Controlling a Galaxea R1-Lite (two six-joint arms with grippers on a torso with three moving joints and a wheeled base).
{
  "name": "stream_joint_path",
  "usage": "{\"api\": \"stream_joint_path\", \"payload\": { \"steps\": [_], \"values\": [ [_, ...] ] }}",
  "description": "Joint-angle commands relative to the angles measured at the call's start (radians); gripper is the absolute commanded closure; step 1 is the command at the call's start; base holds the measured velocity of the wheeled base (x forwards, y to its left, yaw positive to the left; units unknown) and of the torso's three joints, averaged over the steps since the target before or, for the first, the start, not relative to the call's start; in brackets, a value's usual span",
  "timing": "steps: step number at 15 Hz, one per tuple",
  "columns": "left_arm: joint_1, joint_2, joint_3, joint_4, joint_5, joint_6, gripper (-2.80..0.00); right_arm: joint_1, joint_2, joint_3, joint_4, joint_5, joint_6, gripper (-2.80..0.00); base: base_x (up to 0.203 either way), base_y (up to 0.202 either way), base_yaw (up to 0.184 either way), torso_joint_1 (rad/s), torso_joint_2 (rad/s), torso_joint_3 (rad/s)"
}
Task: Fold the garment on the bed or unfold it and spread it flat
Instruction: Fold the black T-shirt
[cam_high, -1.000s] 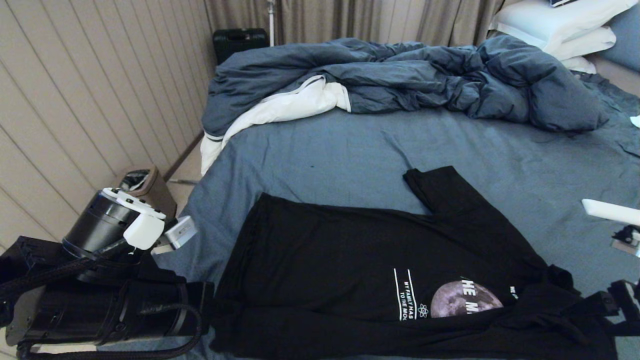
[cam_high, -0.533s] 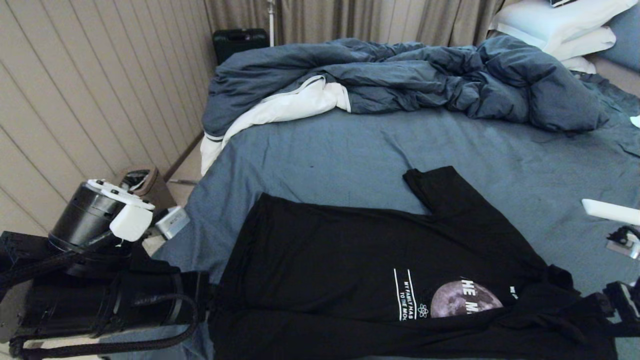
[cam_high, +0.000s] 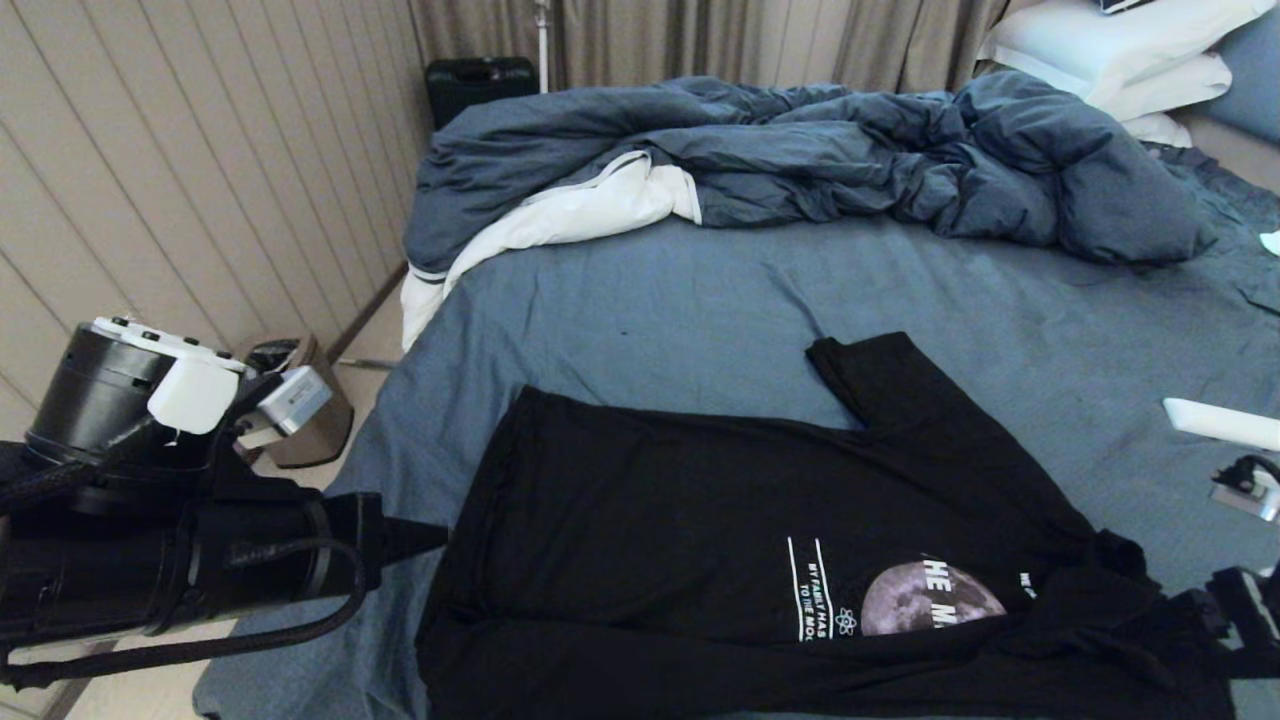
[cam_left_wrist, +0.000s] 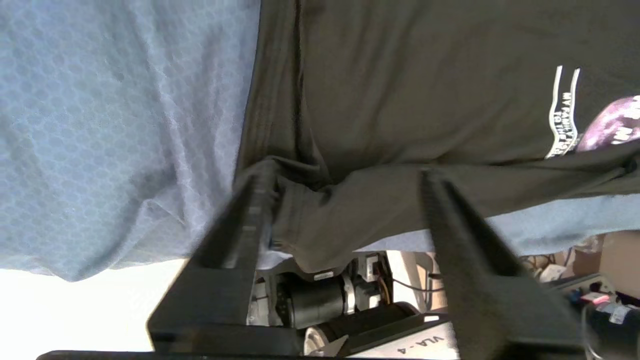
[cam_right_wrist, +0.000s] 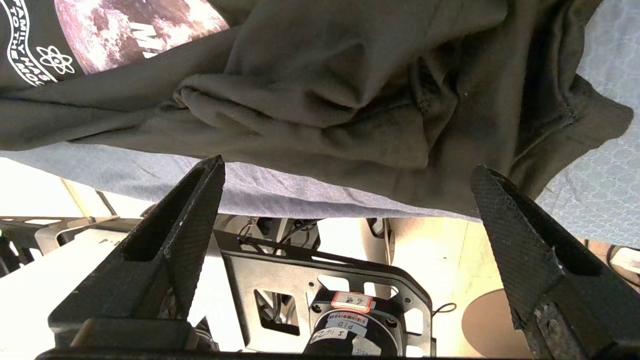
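Crumpled duvet lies beyond the garment on the bed

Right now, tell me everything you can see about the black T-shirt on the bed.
The large black short-sleeved cotton-looking T-shirt lies on the slate-blue bed sheet at the bed's near edge, its near side folded over, partly covering a grey moon print with white lettering. One sleeve lies flat, pointing toward the duvet; the right end is bunched. The open left end effector straddles its folded hem corner.
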Motion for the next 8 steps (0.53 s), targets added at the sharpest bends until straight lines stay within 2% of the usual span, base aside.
{"api": "stream_joint_path", "payload": {
  "steps": [1,5,8],
  "values": [
    [0.001,0.0,-0.003,0.001,0.0,-0.008,0.0,-0.001,-0.007,0.002,0.004,0.003,-0.002,-2.8,0.0,0.0,0.0,0.0,0.0,0.0],
    [0.001,0.009,-0.008,-0.005,-0.002,-0.012,0.0,0.002,-0.006,0.028,-0.004,0.003,-0.002,-2.8,0.0,0.0,0.0,0.0,0.0,0.0],
    [0.009,0.036,-0.013,-0.058,0.0,-0.014,0.0,0.017,0.014,0.03,-0.005,0.007,-0.001,-2.8,0.0,0.0,0.0,0.0,0.0,0.0]
  ]
}}
